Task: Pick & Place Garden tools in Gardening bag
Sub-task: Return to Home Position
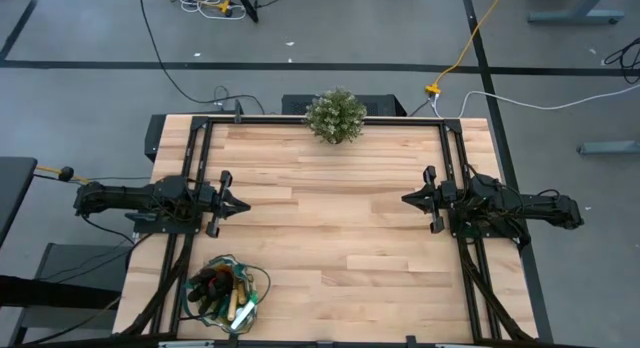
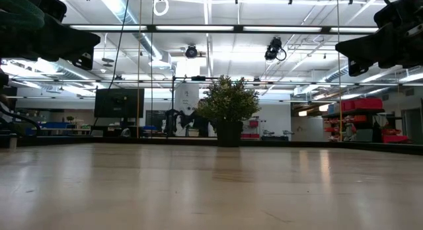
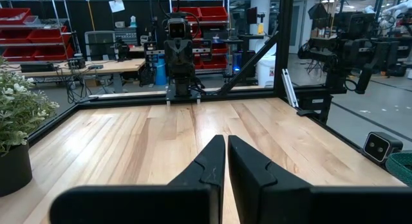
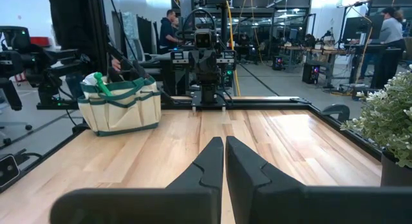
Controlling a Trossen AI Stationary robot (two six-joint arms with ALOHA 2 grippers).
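While both arms sit drawn back at their own sides of the table (image 1: 330, 228), you find the left gripper (image 1: 243, 203) and the right gripper (image 1: 406, 199) pointing at each other across the wood, well apart. On each, the jaws are pressed together with only a thin seam between them, and they grasp nothing. You can see the gardening bag (image 1: 228, 293) upright near the table's edge on the left arm's side, at the end opposite the potted plant (image 1: 335, 115), apart from both grippers. The garden tools (image 1: 225, 288) lie bundled inside it, and from the right wrist camera the green spray bottle (image 4: 100, 83) pokes above the bag's rim. People (image 4: 388, 31) stand in the room beyond.
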